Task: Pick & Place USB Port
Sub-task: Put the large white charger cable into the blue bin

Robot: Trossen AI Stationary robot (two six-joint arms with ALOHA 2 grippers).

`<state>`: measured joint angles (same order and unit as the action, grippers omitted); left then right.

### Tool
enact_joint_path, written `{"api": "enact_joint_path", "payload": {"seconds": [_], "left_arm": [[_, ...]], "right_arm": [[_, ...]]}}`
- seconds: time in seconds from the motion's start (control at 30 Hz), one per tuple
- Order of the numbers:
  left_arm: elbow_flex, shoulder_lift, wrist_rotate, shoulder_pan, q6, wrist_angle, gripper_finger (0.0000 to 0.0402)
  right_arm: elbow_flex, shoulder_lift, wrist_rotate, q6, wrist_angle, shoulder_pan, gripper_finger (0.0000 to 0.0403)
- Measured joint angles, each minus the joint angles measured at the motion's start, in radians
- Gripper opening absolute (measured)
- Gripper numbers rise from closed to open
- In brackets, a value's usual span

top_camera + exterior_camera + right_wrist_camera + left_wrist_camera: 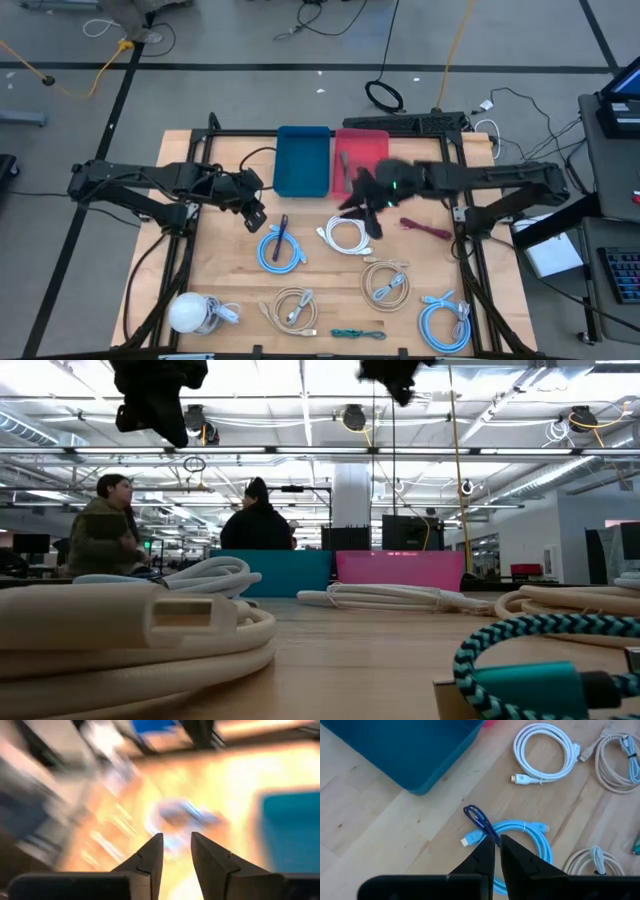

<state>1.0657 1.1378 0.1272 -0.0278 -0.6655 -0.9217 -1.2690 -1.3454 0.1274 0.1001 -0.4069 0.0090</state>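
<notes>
From above, I judge the job barely started: the blue bin (pixel 302 160) and red bin (pixel 360 152) at upper centre look nearly empty, and some eight coiled cables still lie below.

My left gripper (pixel 496 854), fingers nearly closed on nothing, hovers over the blue cable (pixel 530 837).

My right gripper (pixel 175 851) is slightly parted, empty.

Overhead, table-level, two wrist views.

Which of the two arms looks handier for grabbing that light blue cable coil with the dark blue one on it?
The left: its tool hovers just beside the light blue coil, while the right tool is over by the white coil.
</notes>
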Motion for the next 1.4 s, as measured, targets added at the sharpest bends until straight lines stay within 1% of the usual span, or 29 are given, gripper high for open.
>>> {"api": "enact_joint_path", "payload": {"seconds": [0.07,0.1,0.13,0.2,0.3,0.4,0.53,0.6,0.73,0.77,0.83,0.9,0.97,1.07,1.13,1.2,1.27,1.4], "left_arm": [[0.000,0.000,0.000,0.004,0.006,0.001,0.0031],[0.000,0.000,0.000,0.007,0.007,0.002,0.0031],[0.000,0.000,0.000,0.011,0.007,0.004,0.0031],[0.000,0.000,0.001,0.019,0.007,0.008,0.0031],[0.000,0.000,0.001,0.036,0.016,0.009,0.0031],[0.000,0.000,0.001,0.051,0.018,0.009,0.0031],[0.000,0.000,0.003,0.056,0.005,0.009,0.0031],[0.000,0.000,0.003,0.050,-0.003,0.009,0.0031],[0.000,0.000,0.004,0.030,-0.027,0.011,0.0031],[0.000,0.000,0.004,0.022,-0.038,0.011,0.0031],[0.000,0.000,0.005,0.006,-0.052,0.023,0.0031],[0.000,0.000,-0.001,-0.019,-0.039,0.097,0.0031],[0.001,0.011,-0.036,-0.047,-0.010,0.212,0.0031],[0.001,0.041,-0.081,-0.081,0.031,0.353,0.0031],[0.002,0.066,-0.101,-0.091,0.044,0.430,0.0031],[0.002,0.089,-0.113,-0.094,0.044,0.454,0.0031],[0.000,0.113,-0.136,-0.096,0.043,0.477,0.0031],[0.000,0.130,-0.144,-0.098,0.037,0.493,0.0033]], "right_arm": [[0.000,0.003,-0.189,-0.078,-0.124,0.064,0.0078],[0.000,0.002,-0.252,-0.105,-0.181,0.093,0.0074],[0.000,0.001,-0.277,-0.125,-0.228,0.117,0.0070],[0.001,-0.010,-0.261,-0.155,-0.271,0.153,0.0062],[0.045,-0.043,-0.203,-0.172,-0.239,0.182,0.0057],[0.101,-0.091,-0.205,-0.168,-0.179,0.194,0.0065],[0.157,-0.162,-0.203,-0.158,-0.078,0.191,0.0097],[0.179,-0.201,-0.178,-0.141,-0.001,0.186,0.0118],[0.202,-0.271,-0.124,-0.115,0.049,0.177,0.0161],[0.208,-0.284,-0.102,-0.113,0.046,0.176,0.0170],[0.210,-0.303,-0.099,-0.103,0.023,0.176,0.0189],[0.208,-0.306,-0.098,-0.089,0.045,0.178,0.0202],[0.209,-0.298,-0.105,-0.081,0.043,0.182,0.0211],[0.209,-0.299,-0.170,-0.081,0.074,0.184,0.0217],[0.210,-0.307,-0.181,-0.080,0.090,0.183,0.0216],[0.208,-0.336,-0.182,-0.062,0.131,0.182,0.0214],[0.210,-0.365,-0.175,-0.046,0.131,0.184,0.0213],[0.210,-0.418,-0.124,0.001,0.174,0.192,0.0215]]}}
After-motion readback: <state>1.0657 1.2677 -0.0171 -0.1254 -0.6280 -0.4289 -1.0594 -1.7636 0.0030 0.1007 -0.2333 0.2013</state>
